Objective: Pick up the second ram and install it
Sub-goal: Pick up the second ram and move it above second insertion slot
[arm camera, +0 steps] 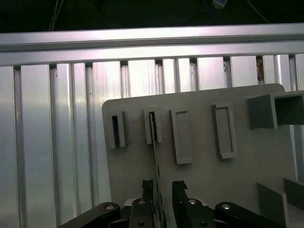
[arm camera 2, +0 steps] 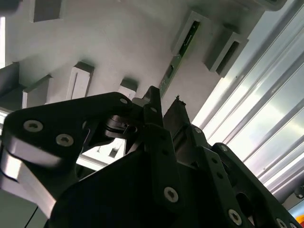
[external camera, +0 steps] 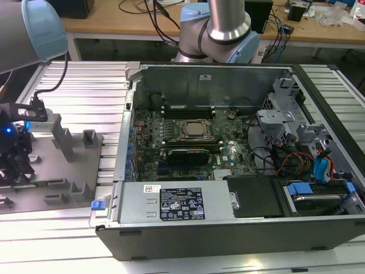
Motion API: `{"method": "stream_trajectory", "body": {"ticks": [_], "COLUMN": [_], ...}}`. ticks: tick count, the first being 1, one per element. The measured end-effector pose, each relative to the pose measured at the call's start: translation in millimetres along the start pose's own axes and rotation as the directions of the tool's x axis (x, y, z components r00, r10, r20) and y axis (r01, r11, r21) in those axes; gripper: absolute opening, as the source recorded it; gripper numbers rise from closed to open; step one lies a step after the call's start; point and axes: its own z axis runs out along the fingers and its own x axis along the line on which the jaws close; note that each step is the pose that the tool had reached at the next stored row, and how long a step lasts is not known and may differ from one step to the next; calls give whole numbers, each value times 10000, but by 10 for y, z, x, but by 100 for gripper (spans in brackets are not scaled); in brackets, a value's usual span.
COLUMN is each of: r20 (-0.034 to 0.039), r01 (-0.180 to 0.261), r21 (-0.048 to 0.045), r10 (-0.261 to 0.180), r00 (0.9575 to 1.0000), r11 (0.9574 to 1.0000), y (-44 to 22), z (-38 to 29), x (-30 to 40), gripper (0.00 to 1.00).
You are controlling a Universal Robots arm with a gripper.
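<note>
End effector (arm camera: 164,191) loosely astride second ram (arm camera: 155,152)

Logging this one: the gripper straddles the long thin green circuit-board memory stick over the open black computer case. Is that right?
Not quite. The gripper does straddle the long thin green circuit-board stick, but over the flat grey fixture plate, where the stick stands in a slotted block. The first wrist view shows this.
</note>
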Motion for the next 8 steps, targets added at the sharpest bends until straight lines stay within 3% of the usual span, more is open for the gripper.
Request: {"method": "stream_trajectory", "body": {"ticks": [4,6,8], "r20": [0,0,-2], "r01": [-1,12,23], "r21": [-1,-1,-3], "r10": [1,-12,-23], "r00": [10000,10000,10000], "r11": [10000,10000,10000], "y": [-4,-8,-5], "z": [84,177,214], "x": [16,20,21], "gripper": [30,30,30]}}
